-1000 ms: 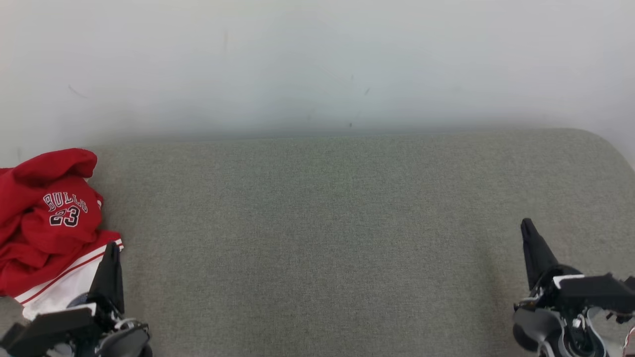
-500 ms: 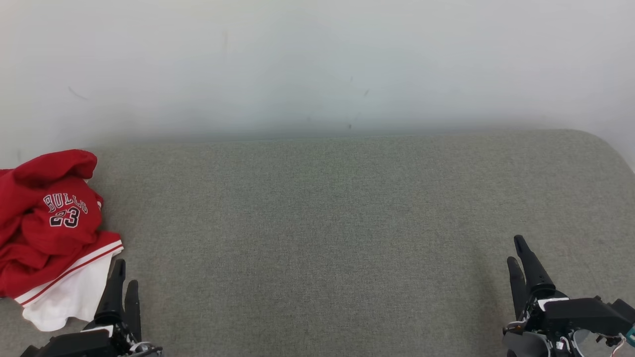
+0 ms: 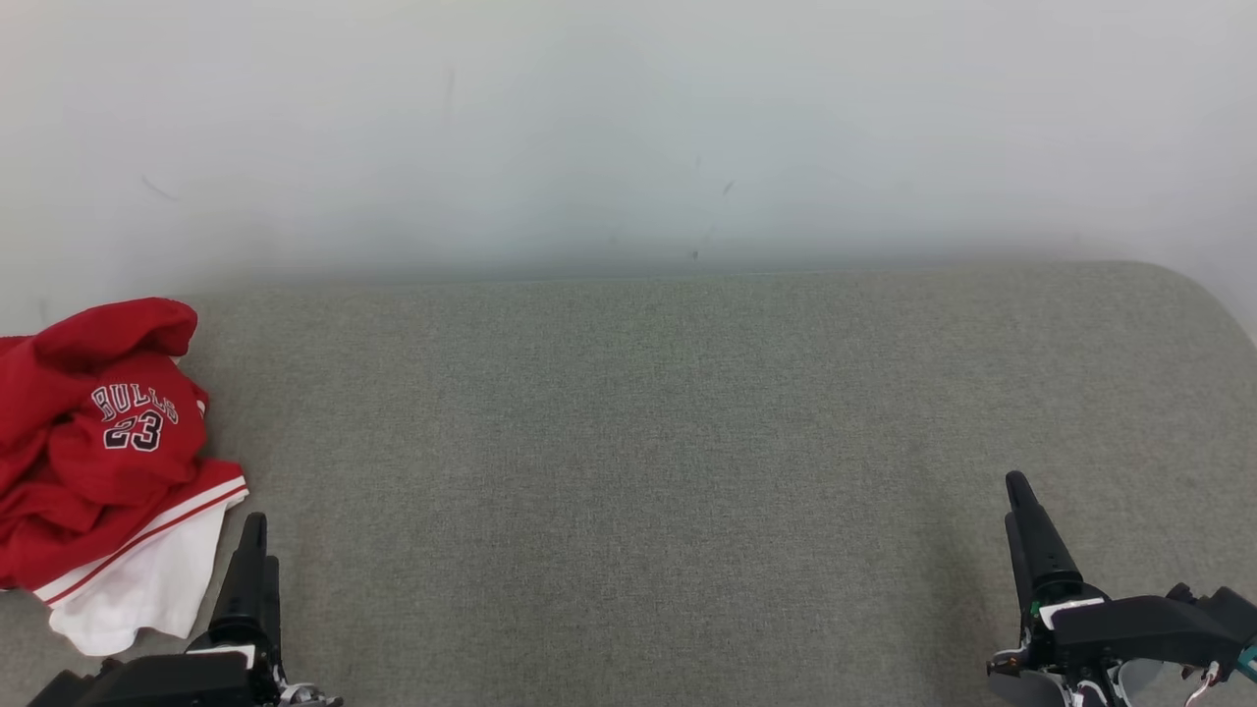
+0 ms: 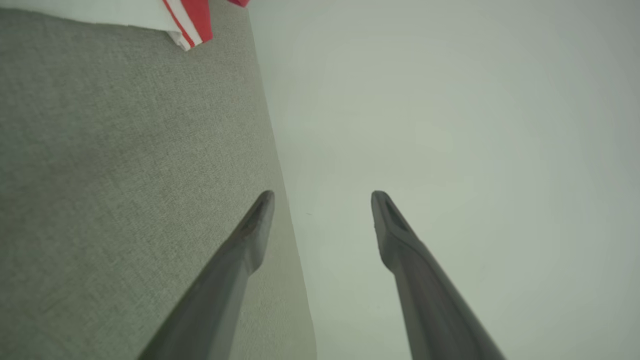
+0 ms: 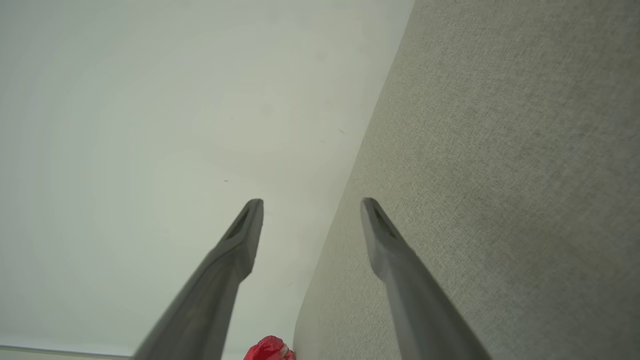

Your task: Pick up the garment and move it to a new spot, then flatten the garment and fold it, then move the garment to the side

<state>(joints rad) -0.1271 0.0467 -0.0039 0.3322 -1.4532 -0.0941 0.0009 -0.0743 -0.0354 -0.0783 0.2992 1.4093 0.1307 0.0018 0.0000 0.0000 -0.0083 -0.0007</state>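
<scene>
Grippers sit at the near edge of the bench (image 3: 628,442): left gripper (image 4: 322,195) by the left corner, right gripper (image 5: 311,201) by the right, both spread wide and holding nothing. Garment (image 3: 98,462), a crumpled red jersey with a white hem, lies at the left edge just beyond the left gripper, untouched. Pickup not yet done. Likely best: pinch the thick red bunch, not the loose hem, and lift fully before carrying toward the bench middle.
</scene>
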